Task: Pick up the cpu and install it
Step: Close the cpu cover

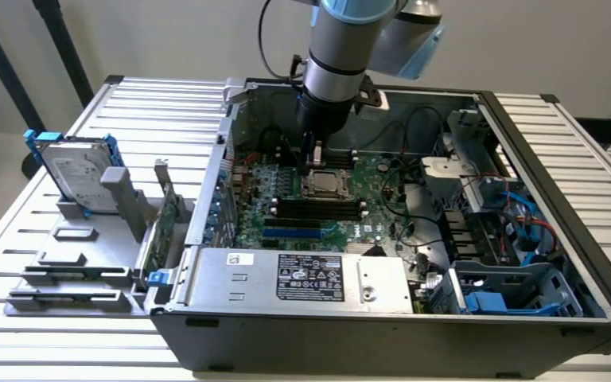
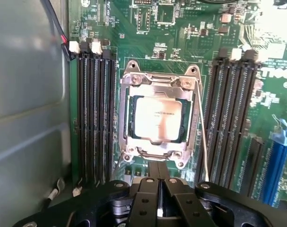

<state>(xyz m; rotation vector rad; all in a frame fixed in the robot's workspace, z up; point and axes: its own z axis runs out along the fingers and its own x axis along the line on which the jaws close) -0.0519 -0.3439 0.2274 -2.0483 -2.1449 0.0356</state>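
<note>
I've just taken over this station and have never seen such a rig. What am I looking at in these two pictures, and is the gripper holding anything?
The exterior view looks from outside at a grey robot arm reaching down into an open computer case on a slatted table. The wrist view comes from a camera on the arm's wrist, looking past the gripper at the green motherboard. The cpu lies in its socket between the memory slots. The gripper is shut near the socket's edge and appears to hold nothing. Beside the case, a hard drive and a circuit card stand in a grey holder.
</note>
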